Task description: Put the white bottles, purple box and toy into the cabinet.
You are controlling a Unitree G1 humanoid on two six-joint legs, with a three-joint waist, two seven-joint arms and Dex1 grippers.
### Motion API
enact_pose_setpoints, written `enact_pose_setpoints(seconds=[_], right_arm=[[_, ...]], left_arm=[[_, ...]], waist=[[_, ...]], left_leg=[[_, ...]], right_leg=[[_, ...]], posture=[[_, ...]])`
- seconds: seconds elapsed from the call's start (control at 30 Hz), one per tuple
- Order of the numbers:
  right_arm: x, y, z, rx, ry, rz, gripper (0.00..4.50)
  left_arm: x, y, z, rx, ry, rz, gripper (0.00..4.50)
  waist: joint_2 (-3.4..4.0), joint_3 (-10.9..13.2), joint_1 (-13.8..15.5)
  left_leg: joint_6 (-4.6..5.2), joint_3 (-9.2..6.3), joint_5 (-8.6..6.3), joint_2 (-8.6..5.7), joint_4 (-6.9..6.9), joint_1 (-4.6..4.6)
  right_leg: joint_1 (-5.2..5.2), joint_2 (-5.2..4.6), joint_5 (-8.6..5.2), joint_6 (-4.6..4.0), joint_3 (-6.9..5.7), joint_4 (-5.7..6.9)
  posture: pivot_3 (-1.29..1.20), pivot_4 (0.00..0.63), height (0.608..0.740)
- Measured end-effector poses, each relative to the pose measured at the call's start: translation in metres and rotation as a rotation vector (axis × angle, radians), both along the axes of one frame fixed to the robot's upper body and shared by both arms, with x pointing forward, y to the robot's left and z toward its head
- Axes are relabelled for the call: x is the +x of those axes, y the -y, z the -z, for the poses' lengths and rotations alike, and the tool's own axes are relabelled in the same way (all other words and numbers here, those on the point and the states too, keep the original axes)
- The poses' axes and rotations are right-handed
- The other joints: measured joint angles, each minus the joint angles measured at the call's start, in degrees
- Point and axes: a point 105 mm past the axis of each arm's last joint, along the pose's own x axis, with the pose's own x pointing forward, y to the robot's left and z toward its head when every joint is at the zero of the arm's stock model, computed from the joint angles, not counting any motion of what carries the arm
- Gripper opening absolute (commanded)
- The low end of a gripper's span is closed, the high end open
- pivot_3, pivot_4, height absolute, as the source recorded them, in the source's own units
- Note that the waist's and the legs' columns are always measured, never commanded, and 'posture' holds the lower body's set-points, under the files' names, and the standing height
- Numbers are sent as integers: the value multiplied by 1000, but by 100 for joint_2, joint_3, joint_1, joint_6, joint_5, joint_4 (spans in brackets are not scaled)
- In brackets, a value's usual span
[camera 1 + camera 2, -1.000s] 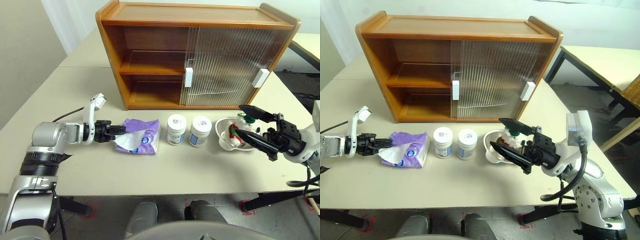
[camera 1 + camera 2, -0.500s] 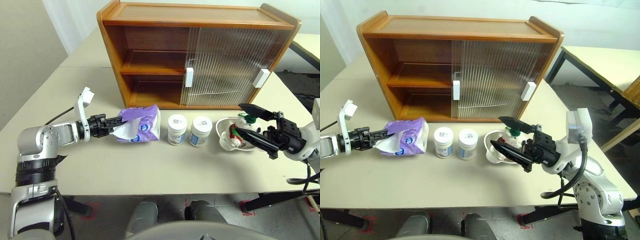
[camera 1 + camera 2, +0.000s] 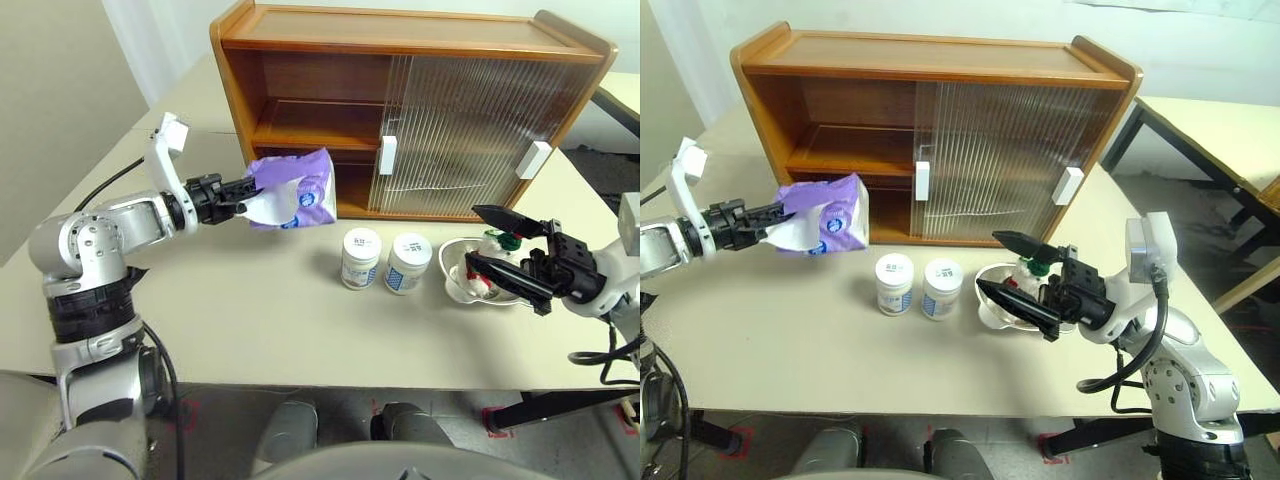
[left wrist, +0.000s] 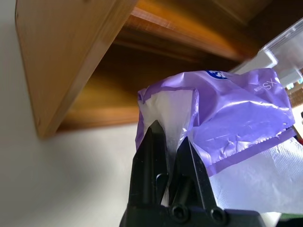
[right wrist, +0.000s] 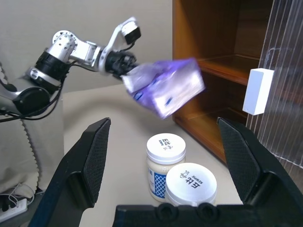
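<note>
The left gripper [image 3: 243, 190] is clamped on the white tissue protruding from the purple box [image 3: 294, 190], which hangs clear of the table [image 3: 250, 310], in front of the open left half of the cabinet [image 3: 400, 110]. From the head camera the box sits at about 10 o'clock from the two bottles.

The cabinet's left bay is open, with an inner shelf [image 3: 300, 135] visible. Both ribbed sliding doors [image 3: 470, 130], with white handles [image 3: 387, 155], cover the right half.

The two white bottles [image 3: 361, 258] [image 3: 408, 263] stand upright on the table, just beside each other, in front of the cabinet near the left door's edge.

At 3 o'clock from the bottles, a white bowl [image 3: 462, 284] holds the toy [image 3: 487, 262], partly hidden by the right gripper.

The right gripper [image 3: 490, 245] is spread wide and grasps nothing; its fingers [image 3: 1015, 300] pass above and across the bowl as seen from the head camera.

A black cable [image 3: 115, 180] trails across the table behind the left arm.
</note>
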Motion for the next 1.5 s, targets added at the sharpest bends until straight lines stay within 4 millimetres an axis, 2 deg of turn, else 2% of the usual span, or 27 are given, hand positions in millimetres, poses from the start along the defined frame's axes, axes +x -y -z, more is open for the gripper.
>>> enact_pose_setpoints(seconds=[0.37,0.57,0.8,1.0,1.3,1.5], right_arm=[[1,-2,2,4,-6,-8,4500],[2,-3,2,10,-8,-11,4500],[3,-5,4,15,-10,-15,4500],[3,-5,5,14,-8,-11,4500],[2,-5,6,15,-9,-7,4500],[2,-4,6,15,-4,-5,4500]], left_arm=[[6,34,-22,-4,62,10,14],[12,37,-51,-2,142,-10,14],[21,42,-72,-13,217,-43,14],[34,50,-76,0,271,-82,14],[46,63,-72,16,302,-97,14],[55,65,-81,14,363,-138,14]], waist=[[-16,9,53],[-22,14,79],[-34,21,98],[-35,21,95],[-36,22,82],[-36,22,76]], left_leg=[[-4,3,15,-2,3,0],[-3,3,16,-3,4,7],[-1,2,15,-4,4,25],[0,1,14,-6,6,24],[1,1,13,-9,7,23],[3,2,13,-10,8,24]], right_leg=[[8,0,-10,25,0,0],[17,0,-8,30,2,-1],[34,0,-20,50,4,0],[35,0,-20,51,4,-1],[36,0,-21,54,3,-2],[40,0,-28,67,3,-2]], posture=[[137,10,740],[138,14,740],[122,9,740],[110,1,740],[103,0,740],[106,0,740]])
